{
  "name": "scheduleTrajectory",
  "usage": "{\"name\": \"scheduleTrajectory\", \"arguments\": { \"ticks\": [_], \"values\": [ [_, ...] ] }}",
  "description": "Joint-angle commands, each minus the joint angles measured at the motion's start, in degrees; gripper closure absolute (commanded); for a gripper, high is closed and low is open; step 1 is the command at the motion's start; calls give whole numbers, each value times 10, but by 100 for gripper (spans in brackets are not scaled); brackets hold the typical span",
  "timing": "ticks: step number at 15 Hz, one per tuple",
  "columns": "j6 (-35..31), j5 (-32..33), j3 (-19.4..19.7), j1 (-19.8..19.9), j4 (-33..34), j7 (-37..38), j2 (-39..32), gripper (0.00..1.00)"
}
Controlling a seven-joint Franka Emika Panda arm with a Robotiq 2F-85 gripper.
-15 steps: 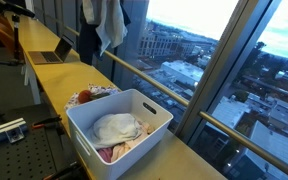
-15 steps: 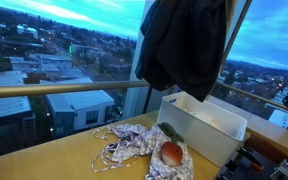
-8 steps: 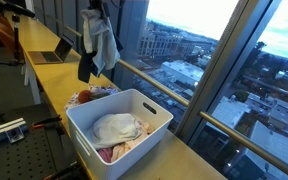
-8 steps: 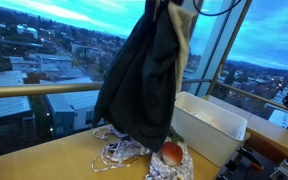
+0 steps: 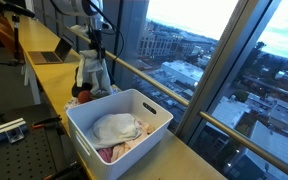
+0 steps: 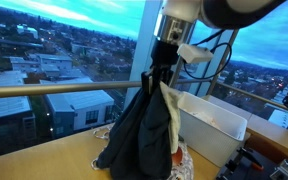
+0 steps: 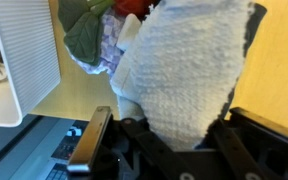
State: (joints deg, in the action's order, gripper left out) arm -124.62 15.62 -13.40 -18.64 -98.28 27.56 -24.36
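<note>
My gripper (image 5: 96, 42) (image 6: 162, 78) is shut on the top of a dark garment (image 5: 91, 74) (image 6: 142, 135) with a pale fleecy lining (image 7: 189, 70). The garment hangs straight down, and its lower end rests on a heap of patterned clothes (image 5: 82, 97) (image 6: 112, 152) on the yellow table. In the wrist view the fleece fills the space between my jaws (image 7: 184, 130). Green leaf-shaped pieces (image 7: 84, 35) and something red (image 7: 134, 8) lie beyond it. The white basket (image 5: 136, 98) (image 6: 216, 118) (image 7: 19, 50) stands right beside the heap.
Inside the basket lie light-coloured clothes (image 5: 116, 130). A laptop (image 5: 56, 52) sits farther along the table. A railing (image 6: 54, 89) and tall window panes run along the table's far side. A black frame (image 5: 4, 130) stands near the basket.
The arm has come down into view. The garment, held high a second ago, now hangs low with its bottom on the heap of clothes.
</note>
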Motion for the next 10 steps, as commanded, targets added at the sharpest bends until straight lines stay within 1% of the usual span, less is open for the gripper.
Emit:
{"name": "scheduleTrajectory", "arguments": {
  "ticks": [1,5,9,10],
  "values": [
    [-42,-42,22,0,-67,-12,37,60],
    [-50,-68,39,22,-129,-20,110,31],
    [-54,-104,60,73,-202,-48,210,3],
    [-57,-109,69,88,-221,-57,229,0]
  ]
}}
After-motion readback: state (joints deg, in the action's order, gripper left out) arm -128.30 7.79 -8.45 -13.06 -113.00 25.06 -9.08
